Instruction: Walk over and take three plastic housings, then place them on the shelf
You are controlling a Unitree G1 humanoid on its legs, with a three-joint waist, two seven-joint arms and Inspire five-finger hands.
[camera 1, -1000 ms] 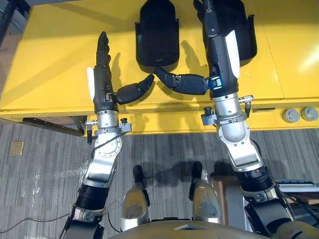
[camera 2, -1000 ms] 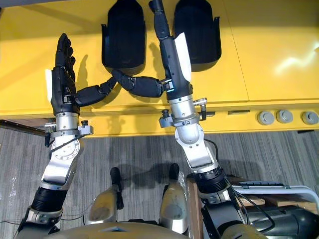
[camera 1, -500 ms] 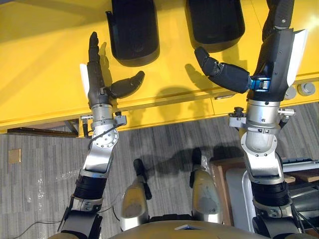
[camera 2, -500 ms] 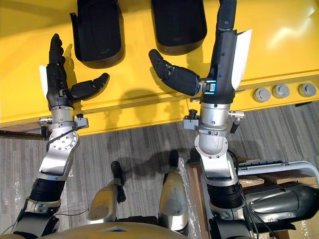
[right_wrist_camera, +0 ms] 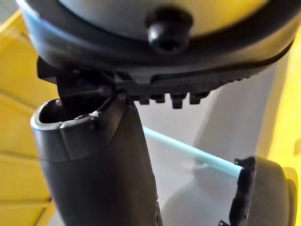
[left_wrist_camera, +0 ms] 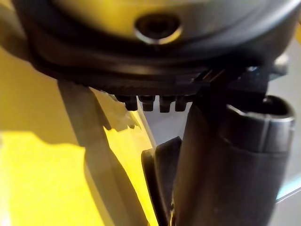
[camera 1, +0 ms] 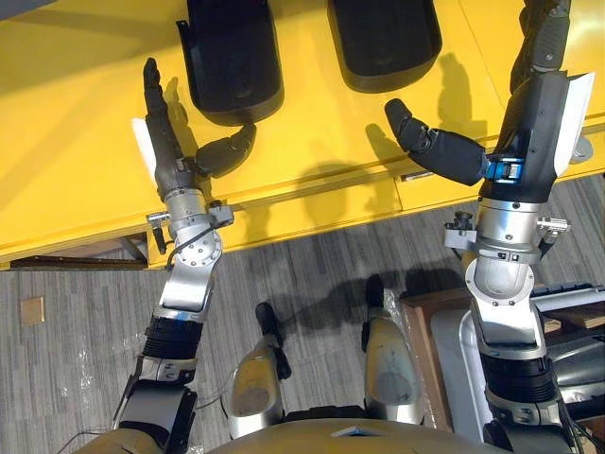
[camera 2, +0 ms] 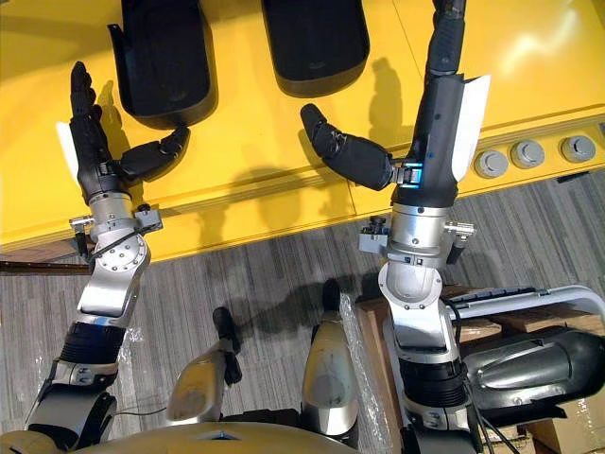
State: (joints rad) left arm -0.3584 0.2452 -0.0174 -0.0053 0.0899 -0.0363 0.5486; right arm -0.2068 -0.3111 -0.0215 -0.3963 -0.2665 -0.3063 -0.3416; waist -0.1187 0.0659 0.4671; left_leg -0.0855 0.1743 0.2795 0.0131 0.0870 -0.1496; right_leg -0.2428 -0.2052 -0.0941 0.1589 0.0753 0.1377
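Currently, black plastic housing [camera 1: 232, 57] and second housing [camera 1: 383, 38] are laid side by side on yellow tabletop [camera 1: 85, 142]; left hand [camera 1: 170, 156], right hand [camera 1: 531, 113]: fingers held wide, empty.

Yellow tabletop [camera 1: 85, 142] spans upper part of head views, seam running along near front edge
Three grey round knobs [camera 2: 526, 153] in row on tabletop's front ledge, far right
Grey striped floor [camera 1: 76, 359] below
Small tan square [camera 1: 32, 309] flat on floor, left
White tube frame [camera 2: 529, 298] lower right; cardboard box [camera 2: 567, 430] in corner; wooden board [camera 1: 416, 331] beside frame
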